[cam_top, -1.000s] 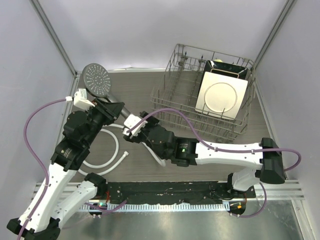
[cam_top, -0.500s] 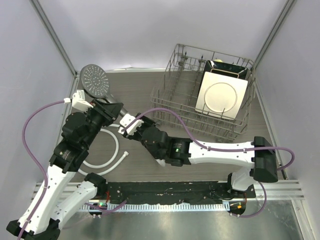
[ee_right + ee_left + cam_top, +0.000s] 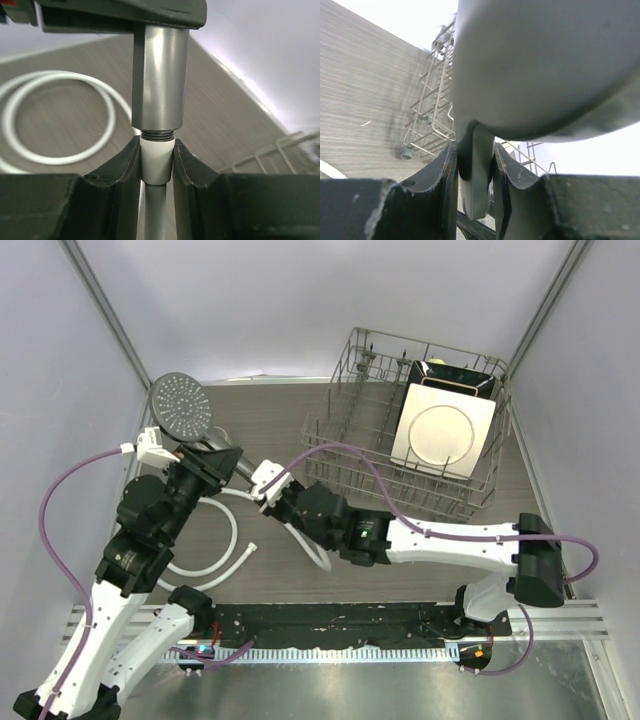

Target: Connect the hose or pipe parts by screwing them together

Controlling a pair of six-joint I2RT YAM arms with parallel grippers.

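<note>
Hose nut (image 3: 157,167) now tight in right pincer (image 3: 156,150)

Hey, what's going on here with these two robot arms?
The left hand grips the grey shower head by its neck. The right hand is closed on the end nut of the white hose, pressed against the threaded end of the handle. Threads still show in the joint, so it isn't screwed home yet.

walls (image 3: 300,300): pale grey, left, far, right; metal struts (image 3: 105,310) in far corners | table (image 3: 270,425): brown wood-grain | far right: wire dish rack (image 3: 340,445) holding white square plate (image 3: 443,432) | light: bright glow along far wall's base | near edge: black rail (image 3: 330,618)
</note>
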